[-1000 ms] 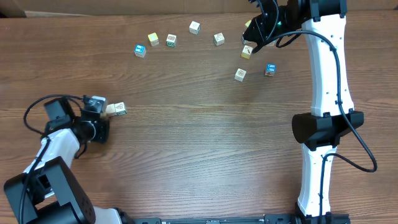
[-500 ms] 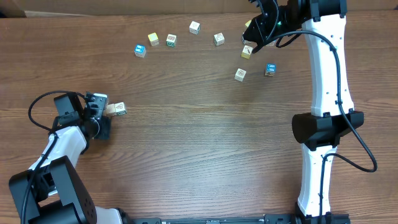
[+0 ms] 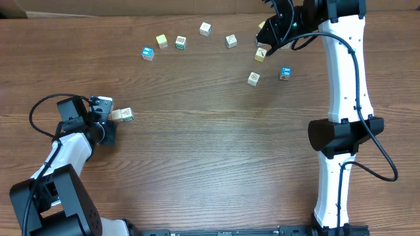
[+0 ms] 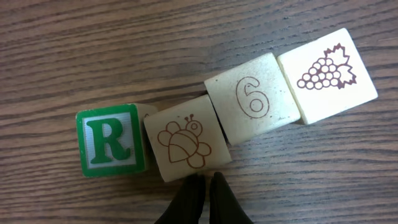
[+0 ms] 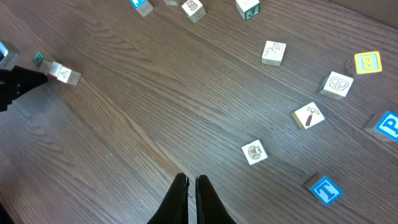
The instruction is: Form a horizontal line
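Observation:
In the left wrist view four cubes lie side by side: a green "R" cube [image 4: 112,140], a pale bee cube [image 4: 186,140], a pale "6" cube [image 4: 252,99] and a pale grapes cube [image 4: 326,74]. The row climbs slightly toward the right of that view. My left gripper [image 4: 203,182] is shut and empty, its tips at the bee cube's near edge. Overhead, the row [image 3: 123,115] lies at the left, partly hidden under my left gripper [image 3: 109,118]. From the right wrist view the row [image 5: 59,71] looks tiny. My right gripper [image 5: 193,182] hangs shut and empty, high over the table's far right [image 3: 269,31].
Loose cubes are scattered along the far side: a blue one [image 3: 147,53], a yellow one [image 3: 161,41], a green-lettered one [image 3: 180,42], pale ones [image 3: 205,28] [image 3: 230,40] [image 3: 253,78] and a blue one [image 3: 285,73]. The right arm's base [image 3: 338,134] stands at the right.
My left wrist has shifted a little level with the table and turned slightly, then held still. The cubes and the right arm have not moved.

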You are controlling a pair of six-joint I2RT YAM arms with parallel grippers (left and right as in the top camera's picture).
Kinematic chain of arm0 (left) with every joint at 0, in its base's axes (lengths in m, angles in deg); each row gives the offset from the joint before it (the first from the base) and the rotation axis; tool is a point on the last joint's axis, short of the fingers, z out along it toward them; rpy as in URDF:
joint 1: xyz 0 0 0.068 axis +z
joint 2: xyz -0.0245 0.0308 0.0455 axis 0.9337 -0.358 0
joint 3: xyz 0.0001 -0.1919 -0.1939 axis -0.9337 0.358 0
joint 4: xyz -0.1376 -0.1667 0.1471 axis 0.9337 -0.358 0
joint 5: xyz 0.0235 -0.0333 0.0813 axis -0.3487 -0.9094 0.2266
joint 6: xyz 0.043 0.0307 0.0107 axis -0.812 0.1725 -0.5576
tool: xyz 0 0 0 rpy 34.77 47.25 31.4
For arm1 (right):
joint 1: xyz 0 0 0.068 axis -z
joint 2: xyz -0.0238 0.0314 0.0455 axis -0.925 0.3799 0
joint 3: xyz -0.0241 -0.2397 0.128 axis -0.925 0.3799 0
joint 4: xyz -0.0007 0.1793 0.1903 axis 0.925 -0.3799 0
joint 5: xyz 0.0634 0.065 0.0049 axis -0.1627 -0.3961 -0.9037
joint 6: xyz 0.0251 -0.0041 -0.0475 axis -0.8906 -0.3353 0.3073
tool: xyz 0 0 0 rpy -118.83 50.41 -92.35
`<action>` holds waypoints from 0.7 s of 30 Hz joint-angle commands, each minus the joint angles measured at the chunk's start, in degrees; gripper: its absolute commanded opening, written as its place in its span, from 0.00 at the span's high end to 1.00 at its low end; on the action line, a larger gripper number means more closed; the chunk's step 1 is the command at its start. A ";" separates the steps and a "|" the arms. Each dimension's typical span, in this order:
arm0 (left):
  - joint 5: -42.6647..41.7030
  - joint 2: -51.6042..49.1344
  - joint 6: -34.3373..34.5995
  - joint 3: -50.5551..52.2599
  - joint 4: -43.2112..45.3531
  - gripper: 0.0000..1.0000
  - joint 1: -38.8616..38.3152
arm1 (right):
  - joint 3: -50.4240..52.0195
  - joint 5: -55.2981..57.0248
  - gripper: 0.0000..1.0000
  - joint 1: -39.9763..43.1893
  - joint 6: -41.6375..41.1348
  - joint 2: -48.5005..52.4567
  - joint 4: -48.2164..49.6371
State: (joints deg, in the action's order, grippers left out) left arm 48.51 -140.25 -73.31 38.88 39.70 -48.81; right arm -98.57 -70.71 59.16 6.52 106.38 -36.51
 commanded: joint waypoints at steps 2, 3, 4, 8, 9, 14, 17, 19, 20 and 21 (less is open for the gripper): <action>0.39 1.27 -0.09 -1.18 0.81 0.96 -0.52 | -1.18 -0.11 0.96 -0.09 0.07 -1.55 0.04; 0.39 1.27 -0.09 -1.18 0.98 0.96 -0.52 | -1.18 -0.11 0.96 -0.09 0.07 -1.55 0.04; 0.39 1.27 -0.09 -1.18 1.18 0.96 -0.52 | -1.18 -0.11 0.96 -0.09 0.07 -1.55 0.04; 0.66 1.27 -0.07 -1.18 1.64 0.96 -0.52 | -1.18 -0.11 0.96 -0.09 0.07 -1.55 0.04; 0.66 1.27 -0.07 -1.18 1.77 0.96 -0.52 | -1.18 -0.11 0.96 -0.09 0.07 -1.53 0.04; 0.61 1.27 -0.04 -1.18 1.77 0.96 -0.52 | -1.18 -0.11 0.96 -0.09 0.07 -1.55 0.04; 0.55 1.27 -0.02 -1.18 1.77 0.96 -0.55 | -1.18 -0.11 0.96 -0.09 0.07 -1.55 0.04; -0.02 1.29 0.02 -1.18 1.64 0.96 -0.72 | -1.18 -0.11 0.96 -0.09 0.07 -1.55 0.04; -0.57 1.49 0.00 -1.25 1.31 0.96 -0.98 | -1.18 -0.09 0.96 -0.09 0.07 -1.55 0.04; -0.70 1.73 0.02 -1.31 1.05 0.96 -1.18 | -1.18 -0.09 0.96 -0.09 0.07 -1.53 0.04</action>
State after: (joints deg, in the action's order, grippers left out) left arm 48.47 -140.25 -73.31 38.88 41.16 -49.03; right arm -98.57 -70.71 59.16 6.54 106.38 -36.53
